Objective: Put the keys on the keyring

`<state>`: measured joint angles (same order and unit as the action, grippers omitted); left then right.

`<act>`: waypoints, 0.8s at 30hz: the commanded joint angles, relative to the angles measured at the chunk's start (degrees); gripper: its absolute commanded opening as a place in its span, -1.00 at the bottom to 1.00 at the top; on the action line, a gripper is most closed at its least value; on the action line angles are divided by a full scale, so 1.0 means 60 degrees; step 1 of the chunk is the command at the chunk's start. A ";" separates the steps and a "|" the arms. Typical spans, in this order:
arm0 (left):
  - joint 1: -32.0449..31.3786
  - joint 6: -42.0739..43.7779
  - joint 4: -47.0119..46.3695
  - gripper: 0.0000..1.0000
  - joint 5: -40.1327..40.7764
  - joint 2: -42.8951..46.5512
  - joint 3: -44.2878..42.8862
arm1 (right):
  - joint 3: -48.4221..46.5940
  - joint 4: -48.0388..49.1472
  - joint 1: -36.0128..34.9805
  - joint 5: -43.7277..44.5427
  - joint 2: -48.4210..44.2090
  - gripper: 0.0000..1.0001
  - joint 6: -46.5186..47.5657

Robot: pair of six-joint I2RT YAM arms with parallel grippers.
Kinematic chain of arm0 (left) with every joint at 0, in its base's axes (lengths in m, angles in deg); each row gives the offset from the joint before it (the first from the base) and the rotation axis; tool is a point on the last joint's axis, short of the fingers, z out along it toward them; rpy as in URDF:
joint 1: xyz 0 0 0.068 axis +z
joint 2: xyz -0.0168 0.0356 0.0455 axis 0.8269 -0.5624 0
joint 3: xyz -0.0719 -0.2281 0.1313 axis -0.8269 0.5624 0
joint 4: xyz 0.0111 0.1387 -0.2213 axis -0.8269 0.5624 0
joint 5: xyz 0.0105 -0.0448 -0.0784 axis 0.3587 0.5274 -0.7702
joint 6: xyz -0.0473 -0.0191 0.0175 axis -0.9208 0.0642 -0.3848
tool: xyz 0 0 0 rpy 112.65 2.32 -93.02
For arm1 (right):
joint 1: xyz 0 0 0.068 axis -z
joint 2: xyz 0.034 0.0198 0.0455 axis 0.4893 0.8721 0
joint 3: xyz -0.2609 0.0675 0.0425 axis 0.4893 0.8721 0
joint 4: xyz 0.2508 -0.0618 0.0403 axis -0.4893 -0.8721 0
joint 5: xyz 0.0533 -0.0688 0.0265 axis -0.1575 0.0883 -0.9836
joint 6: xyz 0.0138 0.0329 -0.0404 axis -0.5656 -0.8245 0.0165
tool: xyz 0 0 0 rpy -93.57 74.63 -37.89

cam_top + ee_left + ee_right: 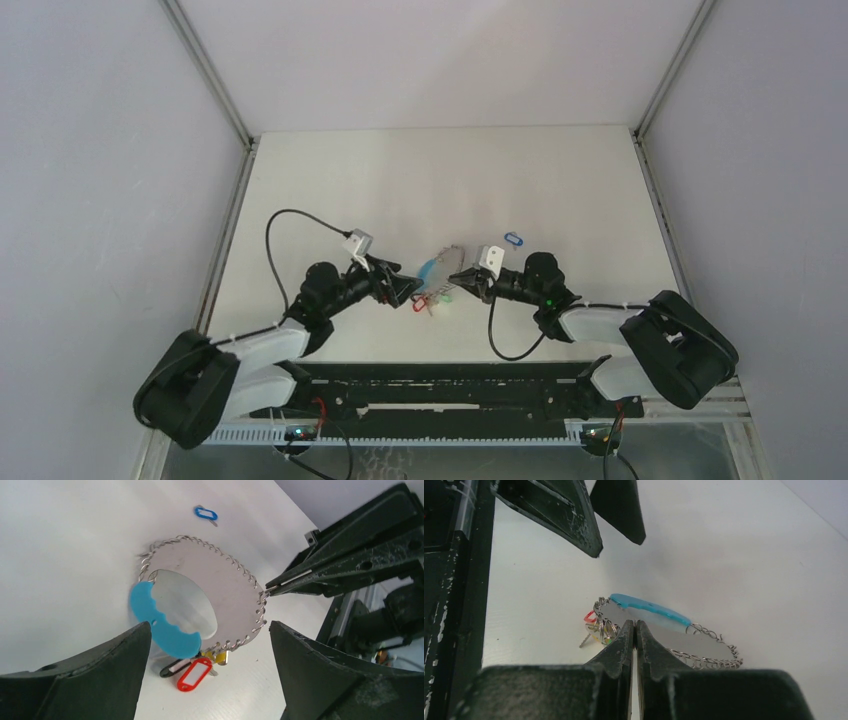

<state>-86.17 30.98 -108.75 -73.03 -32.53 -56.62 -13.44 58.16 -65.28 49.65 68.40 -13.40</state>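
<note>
The keyring (pixel 447 268) is held above the worktop (pixel 350 180) between the two arms, with a bunch of tags (pixel 432 300) at its near edge. The left end effector (pixel 408 290) sits just left of the ring, and the right end effector (pixel 463 279) meets its right rim. A lone key (pixel 513 239) lies apart, farther back and to the right, behind the right end effector.

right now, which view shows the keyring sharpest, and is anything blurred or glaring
Top external: even soft light, no glare, but the keyring is too small for detail. Left wrist: sharpest on the keyring, its links crisp; the left hand is a dark foreground shape. Right wrist: the shut right hand looms soft and dark, keyring behind fairly clear.
</note>
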 commanded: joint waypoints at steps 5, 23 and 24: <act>-0.0109 0.2295 -0.2667 0.72 -0.2451 -0.2067 -0.1170 | -0.0532 -0.0602 0.0575 -0.1993 -0.0318 -1.00 0.0157; -0.0443 0.3829 -0.3560 0.17 -0.4513 -0.4380 -0.2390 | -0.1079 -0.1228 0.0988 -0.2861 -0.0236 -1.00 0.0443; -0.0442 0.3756 -0.3695 0.12 -0.4598 -0.4473 -0.2439 | -0.1071 -0.1235 0.0997 -0.2867 -0.0251 -1.00 0.0463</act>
<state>-88.51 52.79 -124.64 -96.96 -57.47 -67.53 -17.61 48.41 -59.95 34.61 67.66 -11.52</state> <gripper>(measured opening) 0.609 0.006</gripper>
